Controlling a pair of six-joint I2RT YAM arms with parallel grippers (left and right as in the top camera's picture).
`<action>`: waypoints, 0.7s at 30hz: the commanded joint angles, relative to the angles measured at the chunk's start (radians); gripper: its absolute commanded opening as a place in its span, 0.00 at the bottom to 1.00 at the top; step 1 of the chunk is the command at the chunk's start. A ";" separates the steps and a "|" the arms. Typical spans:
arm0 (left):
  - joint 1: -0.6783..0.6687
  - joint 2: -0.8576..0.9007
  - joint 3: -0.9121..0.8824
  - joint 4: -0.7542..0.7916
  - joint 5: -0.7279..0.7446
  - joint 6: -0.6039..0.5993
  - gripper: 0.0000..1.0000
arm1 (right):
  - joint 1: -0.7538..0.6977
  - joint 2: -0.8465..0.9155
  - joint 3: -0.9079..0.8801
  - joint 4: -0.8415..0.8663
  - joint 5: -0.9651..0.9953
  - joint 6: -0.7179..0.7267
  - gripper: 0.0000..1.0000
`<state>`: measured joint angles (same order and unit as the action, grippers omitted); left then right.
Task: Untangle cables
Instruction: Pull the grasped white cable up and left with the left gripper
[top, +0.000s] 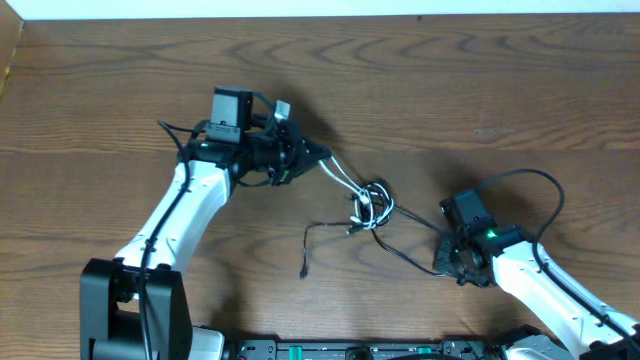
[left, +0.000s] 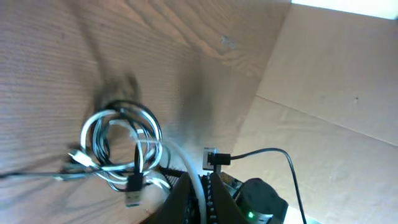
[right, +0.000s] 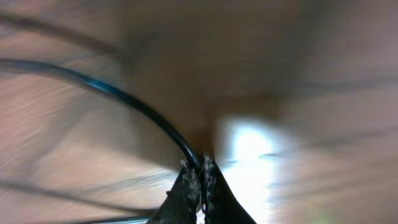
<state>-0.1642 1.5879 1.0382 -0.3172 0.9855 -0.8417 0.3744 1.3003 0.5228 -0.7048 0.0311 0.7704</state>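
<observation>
We have both cords in hand. Our left gripper (top: 318, 156) is closed on the white cable (top: 345, 182), which the left wrist view shows pinched between its fingertips. Our right gripper (top: 447, 264) is closed on the black cable (top: 408, 254), nipped at the very tips in the right wrist view.

The knot (top: 372, 205) lies on the table (top: 520, 120) between the two grippers, a little right of centre. It is several small white loops with black wound through them, and a small plug (left: 132, 196) sits at its edge. A loose black tail (top: 305, 245) trails left of the knot and bends toward the near side.

We judge both cords to be light, limp and smooth-skinned, so a tip grip may let them slide. The coils look a little springy and will likely hold their curl. A straight pull apart could cinch the knot or snag a plug in a loop. We think the better holds are just outside the loops, or behind a plug where the body gives a shoulder.

For room, bare wood opens to the far side and to the right, and the far edge of the table is well beyond our left gripper. The near side is tighter, with both arms and the rig along it and the black tail lying between them.
</observation>
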 joint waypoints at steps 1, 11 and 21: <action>0.038 -0.006 0.000 -0.041 -0.020 0.090 0.08 | -0.003 0.012 -0.015 -0.020 0.169 0.116 0.01; 0.056 -0.006 0.000 -0.312 -0.492 0.219 0.08 | -0.003 0.012 -0.015 -0.024 0.176 0.116 0.01; 0.057 -0.006 0.000 -0.378 -0.710 0.221 0.09 | -0.055 0.012 -0.015 -0.129 0.329 0.284 0.01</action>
<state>-0.1127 1.5879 1.0378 -0.6888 0.3714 -0.6453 0.3393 1.3025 0.5167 -0.8295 0.2844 0.9924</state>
